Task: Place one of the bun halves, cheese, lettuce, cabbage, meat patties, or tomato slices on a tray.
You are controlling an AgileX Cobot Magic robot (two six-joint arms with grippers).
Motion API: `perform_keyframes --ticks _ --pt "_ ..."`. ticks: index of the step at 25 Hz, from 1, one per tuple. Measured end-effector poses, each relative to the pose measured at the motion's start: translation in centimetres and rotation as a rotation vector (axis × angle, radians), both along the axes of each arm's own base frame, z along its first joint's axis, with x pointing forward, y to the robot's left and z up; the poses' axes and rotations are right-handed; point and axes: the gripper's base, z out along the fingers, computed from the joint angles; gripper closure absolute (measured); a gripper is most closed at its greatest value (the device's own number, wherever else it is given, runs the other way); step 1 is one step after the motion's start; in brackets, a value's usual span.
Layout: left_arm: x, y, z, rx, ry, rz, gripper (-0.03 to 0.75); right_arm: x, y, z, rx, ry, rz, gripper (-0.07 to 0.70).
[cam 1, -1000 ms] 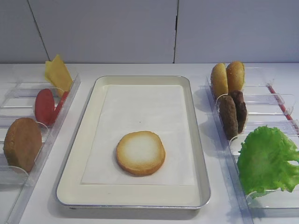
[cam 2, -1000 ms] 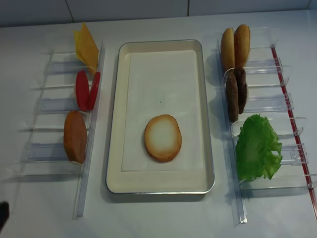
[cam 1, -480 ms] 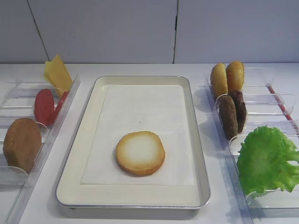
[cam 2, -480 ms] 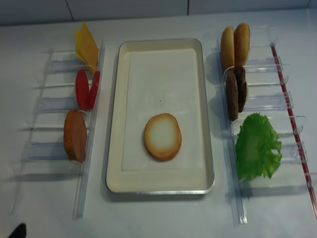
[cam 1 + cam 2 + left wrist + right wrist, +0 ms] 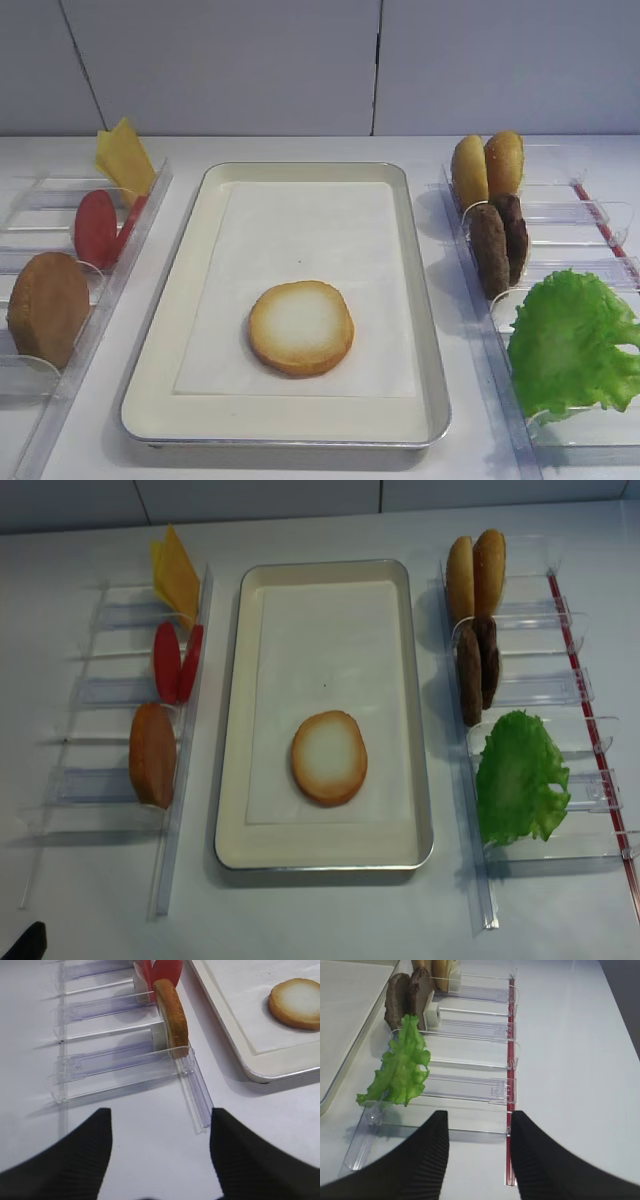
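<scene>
Left tool (image 5: 159,1147) lower now, jaws apart, beside bin (image 5: 125,1062) edge.

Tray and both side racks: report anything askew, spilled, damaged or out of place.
Nothing stands out. The bun half lies flat on the tray, on its paper liner. The cheese, tomato slices, meat patties and lettuce stand in their clear bins. No spills or damage show.

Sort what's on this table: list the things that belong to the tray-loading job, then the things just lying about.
Job things: bun half lying on the tray; cheese; tomato slices; meat patties; lettuce; domed buns; brown-faced bun half.

Lying about: clear bins.
</scene>
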Motion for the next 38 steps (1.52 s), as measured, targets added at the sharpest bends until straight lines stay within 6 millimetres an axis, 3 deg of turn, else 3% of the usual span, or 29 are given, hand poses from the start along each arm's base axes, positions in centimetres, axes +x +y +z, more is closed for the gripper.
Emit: perform_keyframes --ticks 10,20,38 --pt "-0.02 -0.02 0.00 -0.002 0.000 0.016 0.304 0.00 0.00 0.00 0.001 0.000 -0.001 0.309" --pt "-0.25 -0.30 0.00 -0.003 0.000 0.274 0.307 0.00 0.00 0.00 0.001 0.000 -0.001 0.309" --pt "-0.25 -0.31 0.00 -0.005 0.000 0.285 0.307 0.00 0.00 0.00 0.001 0.000 -0.001 0.309"
